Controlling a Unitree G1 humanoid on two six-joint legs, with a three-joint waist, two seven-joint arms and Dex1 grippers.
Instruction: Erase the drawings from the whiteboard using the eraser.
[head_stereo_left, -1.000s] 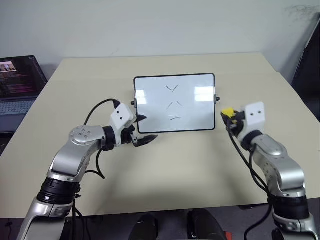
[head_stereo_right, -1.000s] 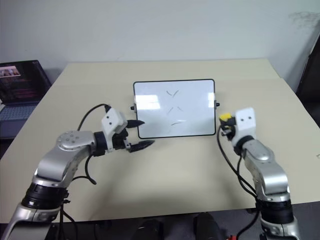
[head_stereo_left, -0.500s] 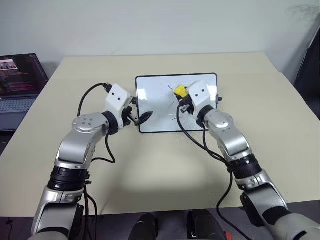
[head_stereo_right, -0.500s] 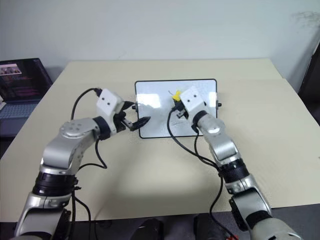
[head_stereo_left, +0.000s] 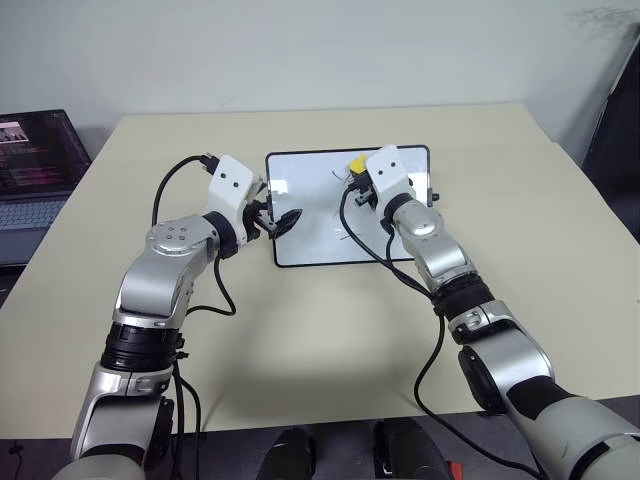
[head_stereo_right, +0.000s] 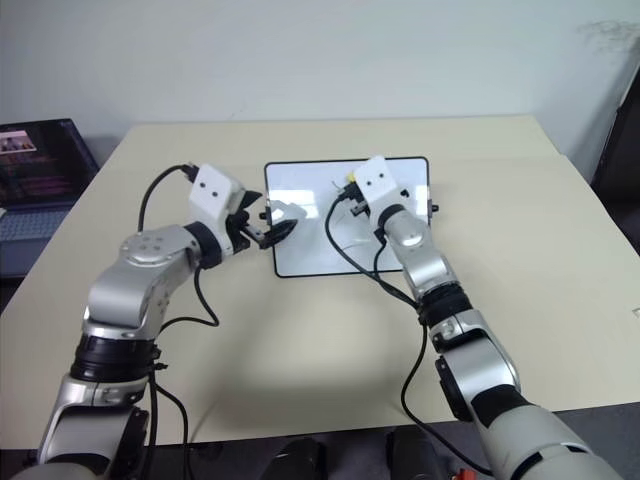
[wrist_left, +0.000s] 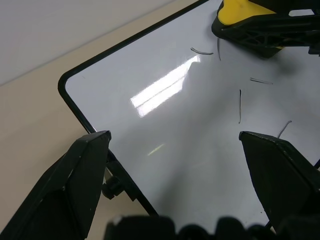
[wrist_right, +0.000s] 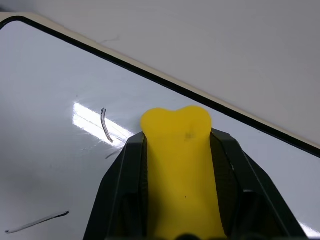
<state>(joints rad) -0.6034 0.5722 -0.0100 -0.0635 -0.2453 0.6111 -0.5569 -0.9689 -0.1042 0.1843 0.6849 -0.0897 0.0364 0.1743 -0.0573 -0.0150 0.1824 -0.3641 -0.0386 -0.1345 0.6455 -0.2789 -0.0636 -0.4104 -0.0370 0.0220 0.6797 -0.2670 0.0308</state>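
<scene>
Your right hand (head_stereo_left: 356, 178) clamped the eraser (head_stereo_left: 356, 163) over the whiteboard (head_stereo_left: 310, 235); your left hand (head_stereo_left: 281, 222) gaped at its nine o'clock edge; a laptop (head_stereo_left: 35, 165) sat beyond the tabletop (head_stereo_left: 330, 330).

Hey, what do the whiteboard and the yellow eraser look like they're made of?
The whiteboard looks like a glossy coated panel, since bright light glare reflects off its white face; its thin black frame is likely plastic. The eraser looks like matte yellow moulded plastic or dense foam: smooth, uniform colour with rounded edges and no shine. The look alone does not settle which.
</scene>
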